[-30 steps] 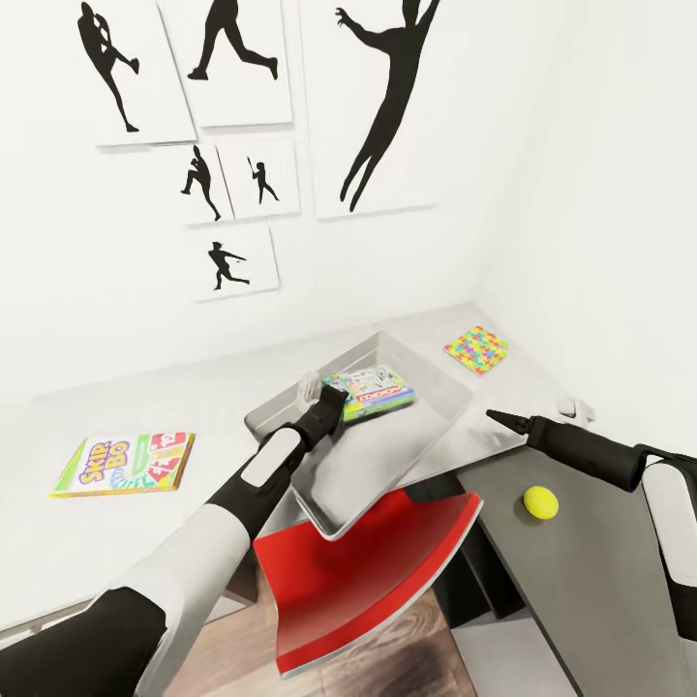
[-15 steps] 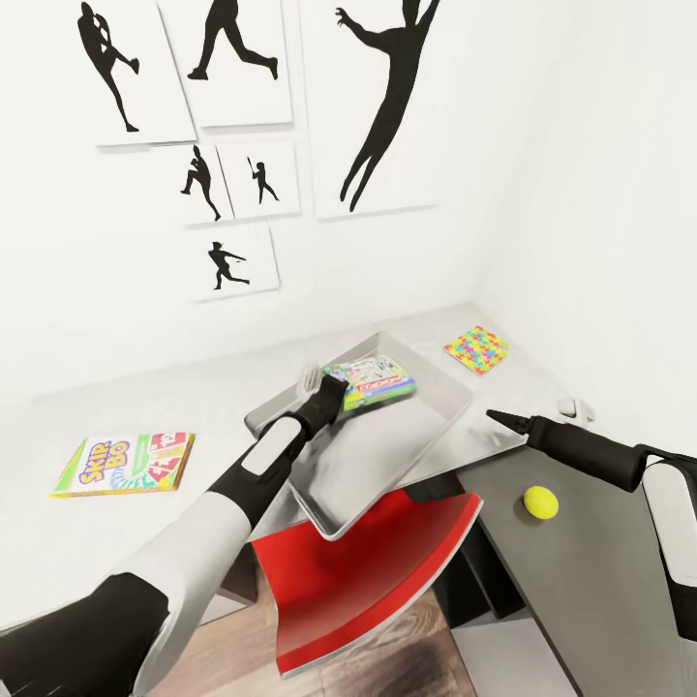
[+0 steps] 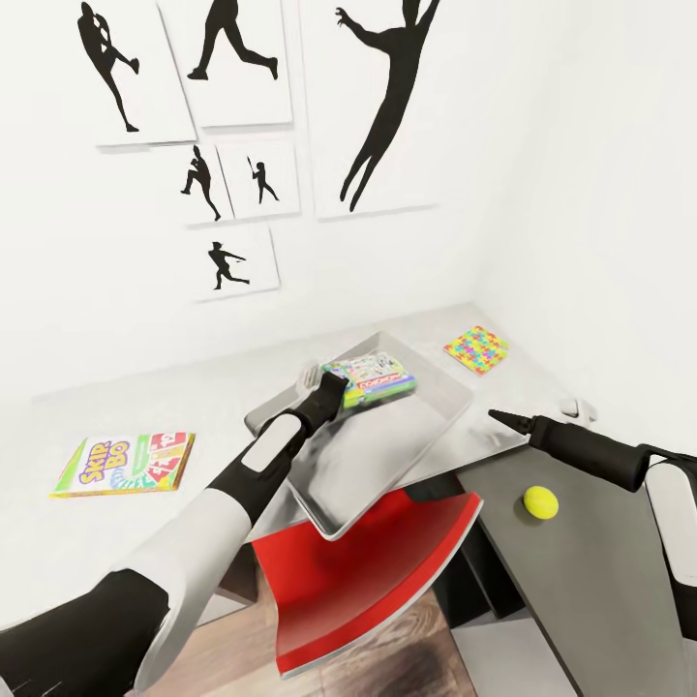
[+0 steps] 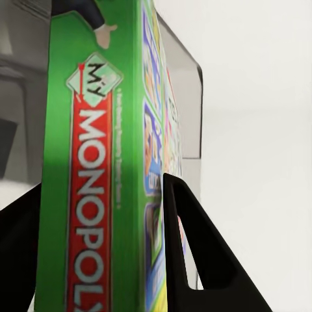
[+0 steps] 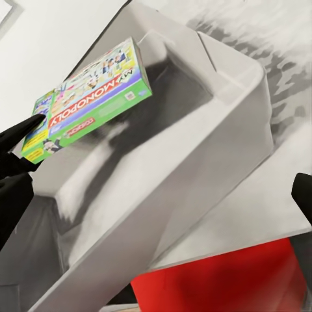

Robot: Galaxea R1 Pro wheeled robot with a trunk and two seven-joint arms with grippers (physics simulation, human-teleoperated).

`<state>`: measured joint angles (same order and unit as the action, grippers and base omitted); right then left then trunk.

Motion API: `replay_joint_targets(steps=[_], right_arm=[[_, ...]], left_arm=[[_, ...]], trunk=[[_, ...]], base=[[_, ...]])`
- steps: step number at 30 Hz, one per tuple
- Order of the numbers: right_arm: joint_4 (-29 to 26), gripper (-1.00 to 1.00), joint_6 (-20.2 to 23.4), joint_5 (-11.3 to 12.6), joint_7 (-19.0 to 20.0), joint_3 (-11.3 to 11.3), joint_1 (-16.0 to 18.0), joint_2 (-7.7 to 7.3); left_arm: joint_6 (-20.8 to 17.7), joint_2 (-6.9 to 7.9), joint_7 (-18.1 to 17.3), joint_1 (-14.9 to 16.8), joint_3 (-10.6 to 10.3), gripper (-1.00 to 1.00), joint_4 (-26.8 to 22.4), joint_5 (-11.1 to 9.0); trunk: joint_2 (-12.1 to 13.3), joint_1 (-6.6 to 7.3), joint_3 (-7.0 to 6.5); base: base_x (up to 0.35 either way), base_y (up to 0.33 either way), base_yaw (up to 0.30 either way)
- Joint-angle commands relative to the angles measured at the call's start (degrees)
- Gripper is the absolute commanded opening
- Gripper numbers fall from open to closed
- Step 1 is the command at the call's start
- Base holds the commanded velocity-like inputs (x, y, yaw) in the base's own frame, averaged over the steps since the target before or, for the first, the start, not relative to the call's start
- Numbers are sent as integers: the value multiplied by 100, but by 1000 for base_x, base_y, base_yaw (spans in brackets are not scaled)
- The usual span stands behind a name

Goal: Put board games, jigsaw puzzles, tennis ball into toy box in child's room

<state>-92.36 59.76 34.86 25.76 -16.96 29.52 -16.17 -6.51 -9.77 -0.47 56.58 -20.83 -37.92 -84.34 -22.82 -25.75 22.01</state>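
Left of the toy box [image 3: 440, 411], well apart from it on the light grey table [image 3: 223, 382], a slim yellow-red-green board game [image 3: 124, 464] lies flat. That pale grey bin is my landmark for everything here.

Over the box's left rim, my left pincer [image 3: 319, 382] is closed on the green-edged MY MONOPOLY game [image 3: 373, 378], one black finger on each broad face, near one end. I hold it over the bin's far end; I cannot tell whether it touches the floor of the bin. My left wrist view shows the green edge [image 4: 91, 195] running between my fingers [image 4: 195, 260].

I judge this carton stiff, light and smooth-faced, so it could slide in a loose grip; clamping across its thin depth near an edge suits it.

Beyond the box's right corner, near the wall, a jigsaw puzzle [image 3: 476, 348] lies flat on the table.

Just right of the box, my right pincer [image 3: 501, 417] hovers, holding nothing; its fingers are spread wide open.

Right of the box on the dark grey wing rests the tennis ball [image 3: 540, 501], small and likely to roll.
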Motion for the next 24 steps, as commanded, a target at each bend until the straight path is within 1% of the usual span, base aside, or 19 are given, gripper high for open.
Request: replay_joint_targets(steps=[1,13,24], right_arm=[[-1,100,24,-51,60,-8,5,-2],[-1,100,24,-43,60,-9,4,-8],[-1,100,24,-41,60,-9,8,-9]], left_arm=[[-8,1,-5,8,-8,-100,2,-50],[-8,1,2,40,-8,-100,4,-48],[-8,1,3,66,-8,-100,7,-48]], trunk=[[-10,-3,9],[-10,-3,22],[-10,-3,92]], base=[[0,0,0],[0,0,0],[0,0,0]])
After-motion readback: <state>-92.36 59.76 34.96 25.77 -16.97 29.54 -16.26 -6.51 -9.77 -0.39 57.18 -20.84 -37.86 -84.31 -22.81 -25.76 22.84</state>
